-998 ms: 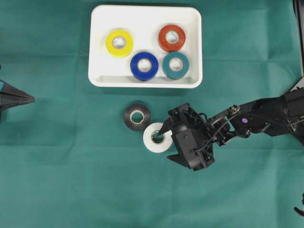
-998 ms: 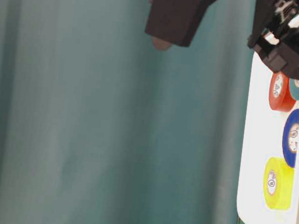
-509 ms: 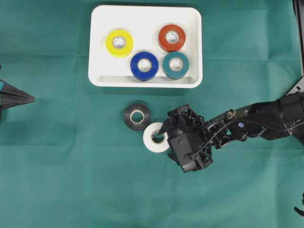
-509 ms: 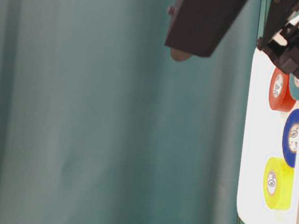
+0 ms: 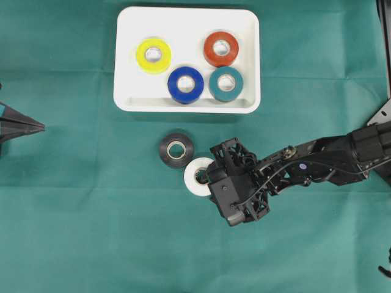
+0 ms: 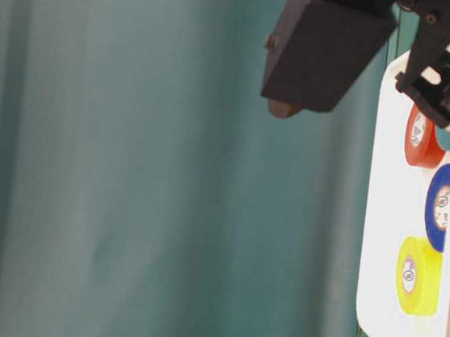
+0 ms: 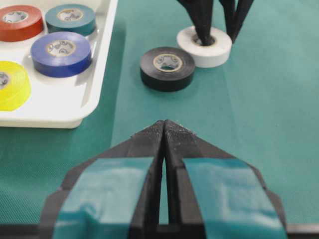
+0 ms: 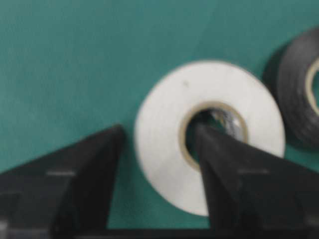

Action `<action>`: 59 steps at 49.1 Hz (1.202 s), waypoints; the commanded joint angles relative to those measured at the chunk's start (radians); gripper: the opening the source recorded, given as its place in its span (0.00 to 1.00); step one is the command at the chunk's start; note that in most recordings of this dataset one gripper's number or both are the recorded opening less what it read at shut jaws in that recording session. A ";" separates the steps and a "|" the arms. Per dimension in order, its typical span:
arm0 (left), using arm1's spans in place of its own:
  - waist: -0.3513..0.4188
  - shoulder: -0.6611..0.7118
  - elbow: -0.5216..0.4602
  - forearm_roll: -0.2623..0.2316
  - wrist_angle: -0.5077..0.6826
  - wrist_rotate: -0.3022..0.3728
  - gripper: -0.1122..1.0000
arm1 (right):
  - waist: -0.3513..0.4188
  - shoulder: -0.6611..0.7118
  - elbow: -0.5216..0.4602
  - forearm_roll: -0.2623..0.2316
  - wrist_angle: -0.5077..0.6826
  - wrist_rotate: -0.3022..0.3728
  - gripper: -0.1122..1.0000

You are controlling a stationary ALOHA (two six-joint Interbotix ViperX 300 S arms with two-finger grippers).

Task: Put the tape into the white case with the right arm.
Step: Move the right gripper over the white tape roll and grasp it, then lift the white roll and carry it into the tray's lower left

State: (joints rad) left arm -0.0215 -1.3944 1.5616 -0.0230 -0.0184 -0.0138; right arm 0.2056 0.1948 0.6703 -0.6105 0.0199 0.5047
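Observation:
The white tape (image 5: 194, 177) (image 7: 217, 47) (image 8: 164, 129) lies flat on the green cloth below the white case (image 5: 125, 55) (image 7: 99, 64). My right gripper (image 5: 208, 177) (image 8: 158, 132) reaches down on it from the right. One black finger sits in the roll's core and the other stands against its outer side, so the jaws pinch the roll's wall. The roll rests on the cloth. My left gripper (image 5: 43, 127) (image 7: 164, 122) hovers at the far left edge, shut and empty.
A black tape roll (image 5: 176, 149) (image 7: 167, 68) lies just up-left of the white one, nearly touching it. In the case lie yellow (image 5: 153, 55), red (image 5: 220, 48), blue (image 5: 185, 84) and teal (image 5: 225, 83) rolls.
The right gripper's jaws have closed in from wide apart onto the wall of the white tape, and the wrist has sunk lower and shifted slightly left. The left arm is still.

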 commanded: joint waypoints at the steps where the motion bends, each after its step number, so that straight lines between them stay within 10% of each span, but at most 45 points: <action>1: 0.002 0.009 -0.012 0.000 -0.005 0.002 0.10 | -0.006 -0.008 -0.015 -0.003 0.021 -0.002 0.20; 59: 0.002 0.008 -0.011 0.000 -0.005 0.002 0.10 | 0.018 -0.141 -0.023 0.000 0.118 0.006 0.12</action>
State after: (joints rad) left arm -0.0215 -1.3944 1.5631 -0.0215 -0.0184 -0.0138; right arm 0.2178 0.0844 0.6642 -0.6121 0.1427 0.5077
